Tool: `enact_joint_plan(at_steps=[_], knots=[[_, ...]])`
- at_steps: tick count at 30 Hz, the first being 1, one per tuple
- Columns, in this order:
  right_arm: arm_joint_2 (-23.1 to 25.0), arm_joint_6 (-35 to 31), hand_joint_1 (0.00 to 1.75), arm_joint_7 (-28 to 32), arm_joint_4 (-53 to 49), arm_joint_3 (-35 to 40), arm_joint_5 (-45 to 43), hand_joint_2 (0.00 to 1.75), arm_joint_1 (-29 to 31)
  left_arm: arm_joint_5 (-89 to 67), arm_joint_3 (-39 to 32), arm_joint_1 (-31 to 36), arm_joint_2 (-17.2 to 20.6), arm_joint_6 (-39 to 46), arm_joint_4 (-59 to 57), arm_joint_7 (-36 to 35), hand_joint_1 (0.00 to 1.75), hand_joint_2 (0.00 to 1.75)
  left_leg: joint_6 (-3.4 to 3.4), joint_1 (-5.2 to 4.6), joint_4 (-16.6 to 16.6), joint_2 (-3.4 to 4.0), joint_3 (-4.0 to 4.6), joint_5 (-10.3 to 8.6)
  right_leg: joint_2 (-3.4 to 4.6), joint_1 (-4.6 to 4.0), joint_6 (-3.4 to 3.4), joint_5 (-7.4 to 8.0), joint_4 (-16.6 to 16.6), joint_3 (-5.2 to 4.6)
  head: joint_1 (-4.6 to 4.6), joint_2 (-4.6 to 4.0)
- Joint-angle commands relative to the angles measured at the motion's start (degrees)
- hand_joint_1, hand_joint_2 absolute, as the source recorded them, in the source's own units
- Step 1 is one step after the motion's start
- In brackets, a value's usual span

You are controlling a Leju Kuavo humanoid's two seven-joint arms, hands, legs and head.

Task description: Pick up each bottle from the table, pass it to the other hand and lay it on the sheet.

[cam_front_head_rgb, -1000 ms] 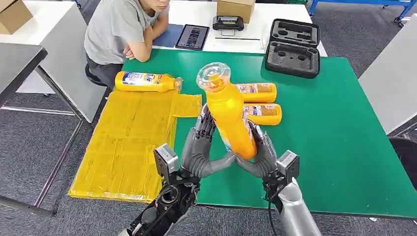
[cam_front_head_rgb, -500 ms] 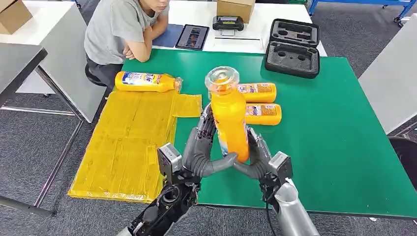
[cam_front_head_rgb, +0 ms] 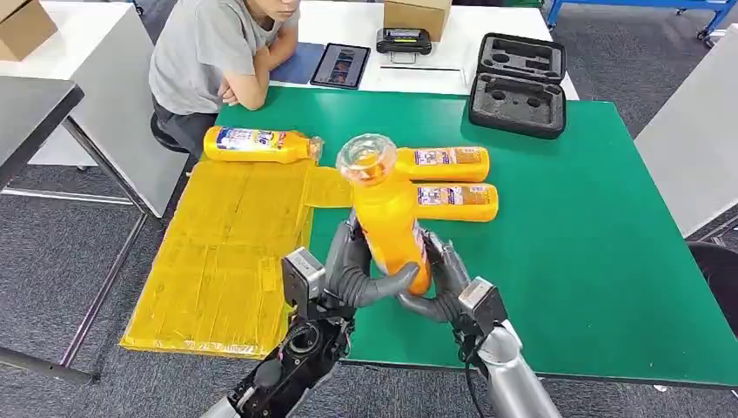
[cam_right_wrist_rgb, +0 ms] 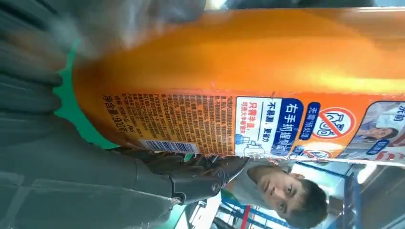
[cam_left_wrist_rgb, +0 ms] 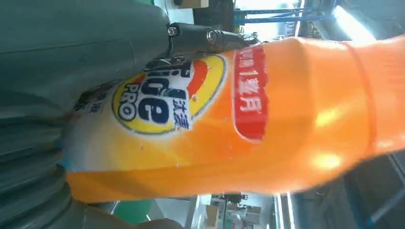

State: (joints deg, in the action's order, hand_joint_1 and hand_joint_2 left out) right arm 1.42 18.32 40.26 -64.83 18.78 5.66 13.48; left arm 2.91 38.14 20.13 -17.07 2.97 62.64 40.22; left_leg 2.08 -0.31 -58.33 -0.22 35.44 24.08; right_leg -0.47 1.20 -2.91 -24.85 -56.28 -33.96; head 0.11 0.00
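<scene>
Upright orange plastic bottle with clear cap (cam_front_head_rgb: 387, 218) clamped between both: left hand (cam_front_head_rgb: 352, 266) wrapping it from 9 o'clock, right hand (cam_front_head_rgb: 439, 279) from 3 o'clock, above green desk (cam_front_head_rgb: 566, 218), yellow sheet (cam_front_head_rgb: 226, 252) at 9 o'clock.

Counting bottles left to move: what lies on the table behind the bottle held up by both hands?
Behind the held bottle, two orange bottles lie on the green table. The held bottle covers their cap ends.

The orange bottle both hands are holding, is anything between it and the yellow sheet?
Nothing visible blocks it. The orange bottle is held upright between the left hand and right hand, just beside the yellow sheet. One bottle already lies at the sheet's far edge.
</scene>
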Motion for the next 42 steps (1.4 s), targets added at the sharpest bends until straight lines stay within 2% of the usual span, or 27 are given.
enact_joint_plan(at_steps=[1, 3, 4, 11, 13, 15, 22, 35, 42], knots=[[-0.96, -0.01, 1.75, -0.26, 0.58, 2.54, -0.76, 1.75, 1.39, -0.23, 0.95, 2.71, 0.5, 0.16, -4.95, -0.22, 0.0, 1.75, -0.08, 0.04, 0.01, 0.05, -0.16, 0.06, 0.06, -0.04, 0.09, -0.04, 0.04, 0.16, 0.0, 0.0], [-0.99, 0.11, 1.75, -0.26, 0.46, 2.52, -0.91, 1.75, 1.36, -0.24, 0.88, 2.68, 0.56, 0.14, -5.08, -0.22, 0.0, 1.75, -0.17, 0.12, 0.0, 0.08, -0.41, 0.18, 0.1, -0.12, 0.2, -0.11, 0.08, 0.43, 0.02, 0.0], [-0.98, 0.32, 1.75, -0.26, 0.26, 2.42, -1.24, 1.75, 1.29, -0.27, 0.82, 2.68, 0.55, 0.16, -5.1, -0.22, 0.0, 1.75, -0.08, 0.04, 0.02, 0.04, -0.15, 0.06, 0.05, -0.04, 0.09, -0.03, 0.04, 0.15, 0.0, 0.0], [-1.11, 0.97, 1.75, -0.26, -0.76, 1.44, -2.69, 1.75, 0.85, -0.33, 0.68, 2.47, 0.75, 0.0, -4.7, -0.22, 0.0, 1.75, -0.08, 0.03, 0.03, 0.02, -0.15, 0.05, 0.03, -0.03, 0.09, -0.04, 0.04, 0.15, 0.02, 0.0], [-1.15, 2.31, 1.75, -0.26, -1.38, 0.38, -4.58, 1.75, 0.71, -0.39, 0.66, 2.28, 0.98, -0.21, -4.34, -0.22, 0.0, 1.75, -0.16, 0.1, -0.01, 0.09, -0.37, 0.17, 0.11, -0.11, 0.19, -0.12, 0.05, 0.38, 0.0, 0.0], [-1.31, 2.55, 1.75, -0.26, -2.18, -0.46, -5.28, 1.75, 0.38, -0.45, 0.64, 2.22, 1.07, -0.31, -4.28, -0.22, 0.0, 1.75, -0.07, 0.02, 0.03, 0.03, -0.14, 0.05, 0.04, -0.03, 0.08, -0.03, 0.03, 0.14, 0.0, 0.0], [-2.59, 1.51, 1.75, -0.26, -4.88, -3.87, -4.37, 1.75, -0.25, -1.1, 0.52, 1.63, 1.69, -0.06, -2.56, -0.22, 0.0, 1.75, -0.07, 0.01, 0.02, 0.0, -0.13, 0.04, 0.01, -0.01, 0.08, -0.04, 0.03, 0.13, 0.02, 0.0], [-2.83, 2.36, 1.75, -0.26, -4.4, -4.44, -4.02, 1.75, 0.33, -1.35, 0.45, 1.8, 1.78, 0.65, -2.64, -0.22, 0.0, 1.75, -0.09, 0.03, 0.04, 0.07, -0.2, 0.07, 0.08, -0.03, 0.1, -0.04, 0.05, 0.2, 0.0, 0.0], [-1.73, 3.29, 1.71, -0.26, 0.57, -2.14, -2.76, 1.75, 2.33, -1.37, 0.76, 1.77, 1.56, 0.42, -2.26, -0.22, 0.0, 1.75, -0.13, 0.07, 0.01, 0.17, -0.26, 0.11, 0.18, -0.07, 0.15, -0.04, 0.05, 0.24, 0.02, 0.0]])
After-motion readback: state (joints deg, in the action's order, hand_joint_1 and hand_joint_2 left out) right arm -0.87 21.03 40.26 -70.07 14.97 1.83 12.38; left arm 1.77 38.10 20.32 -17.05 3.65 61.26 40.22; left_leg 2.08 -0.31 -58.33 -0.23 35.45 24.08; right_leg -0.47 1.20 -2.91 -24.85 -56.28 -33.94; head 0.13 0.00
